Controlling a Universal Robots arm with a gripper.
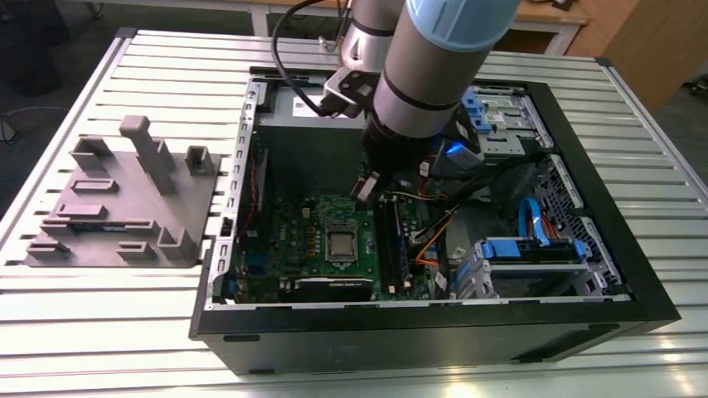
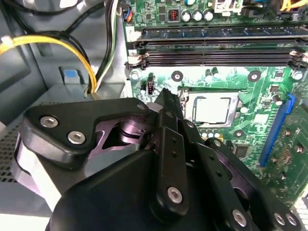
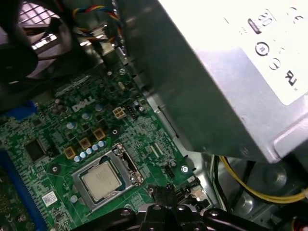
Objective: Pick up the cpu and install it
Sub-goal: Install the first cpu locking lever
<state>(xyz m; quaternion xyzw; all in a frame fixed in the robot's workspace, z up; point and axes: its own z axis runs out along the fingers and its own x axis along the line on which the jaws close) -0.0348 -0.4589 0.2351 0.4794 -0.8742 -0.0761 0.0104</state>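
Gripper (image 2: 166, 103) sits inside the open computer case (image 1: 619, 311), low over the green motherboard (image 1: 298, 240). In the second wrist view the two black fingers (image 2: 169, 139) run together to a closed tip with no gap visible and nothing between them, so closed and empty as far as I can see. In the first wrist view the fingertip (image 3: 166, 195) pokes in at the frame edge, again with nothing in it.

The cpu (image 2: 211, 109) lies flat in its socket on the board, silver top facing up, in both wrist views (image 3: 101, 179). In the exterior view it is the pale square (image 1: 341, 244) mid-board, just below the arm's end.

Key relation: the chip is just beside the fingertip, slightly ahead of it and off to one side, not directly under it. It's square, so no long axis to align to. The metal socket frame (image 3: 126, 161) borders it.

Further out: black memory slots (image 2: 216, 57) beyond the socket, the grey power supply box (image 3: 231, 77) close beside the arm, yellow cables (image 2: 57, 45) under it, a grey parts fixture (image 1: 122, 207) outside the case on the slatted table (image 1: 111, 332).

Judgement: the cpu looks already seated.
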